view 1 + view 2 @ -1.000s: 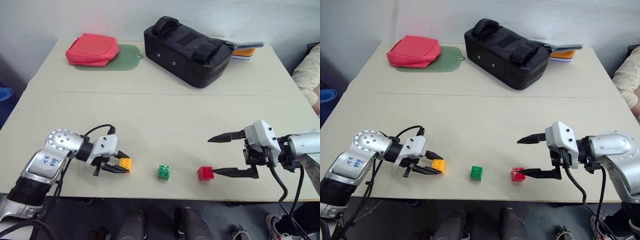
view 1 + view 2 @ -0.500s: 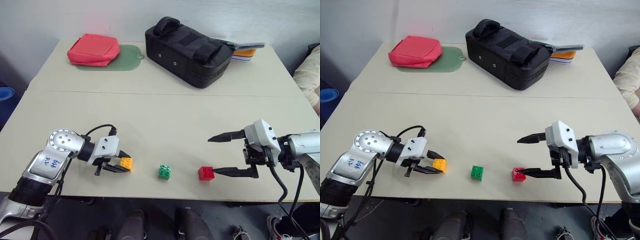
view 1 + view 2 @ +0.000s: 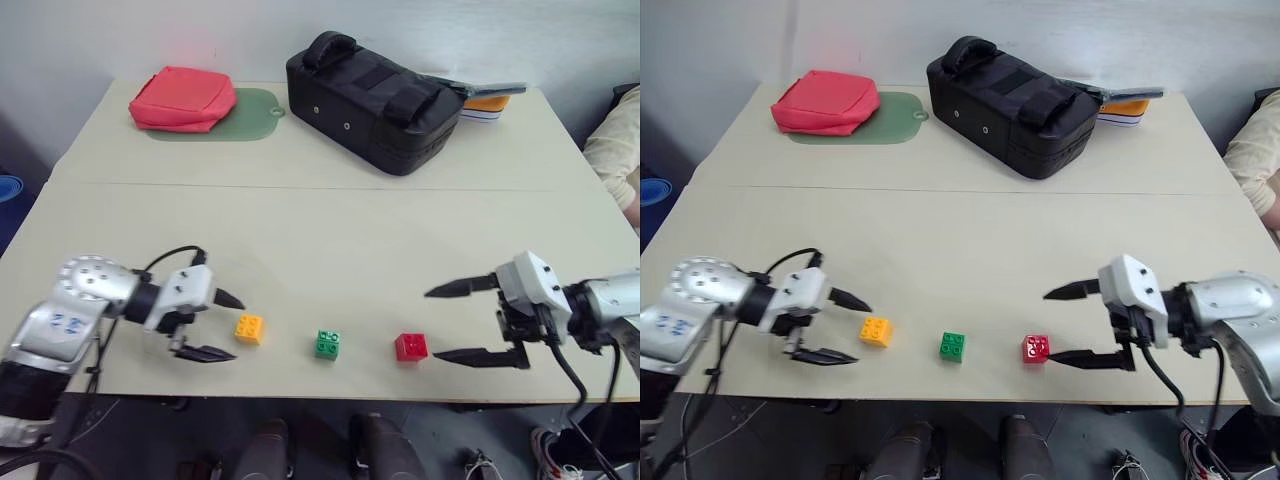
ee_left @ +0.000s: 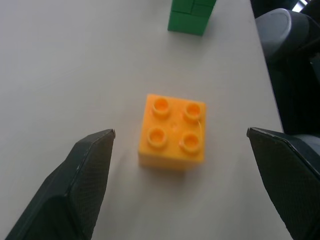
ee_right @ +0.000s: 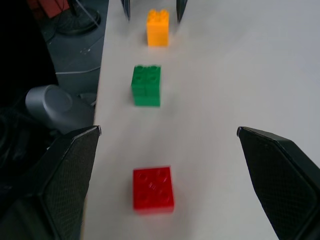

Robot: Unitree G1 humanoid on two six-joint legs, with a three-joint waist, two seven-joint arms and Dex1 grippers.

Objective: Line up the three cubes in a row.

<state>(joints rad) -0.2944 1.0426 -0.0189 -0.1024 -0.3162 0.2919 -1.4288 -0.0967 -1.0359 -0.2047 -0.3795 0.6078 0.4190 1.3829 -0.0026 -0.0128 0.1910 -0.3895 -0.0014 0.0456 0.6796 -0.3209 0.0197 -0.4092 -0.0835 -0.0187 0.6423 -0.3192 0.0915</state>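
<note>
your left gripper [image 3: 226,326] has let go of the orange cube [image 3: 249,328] and backed off, jaws now wide; your right gripper [image 3: 447,324] has drawn back from the red cube [image 3: 411,346], jaws spread, empty; three cubes sit in one row near the table [image 3: 320,230] front edge, green cube [image 3: 328,344] in the middle; one pouch [image 3: 183,98], one black bag [image 3: 375,102] behind.

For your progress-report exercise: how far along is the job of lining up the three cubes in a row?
Done, by the look of it: the orange cube, green cube and red cube sit spaced in a row near the table's front edge. In hand: nothing; the left tool and right tool are open, apart from the cubes. Left: perhaps only withdrawing the arms.
</note>
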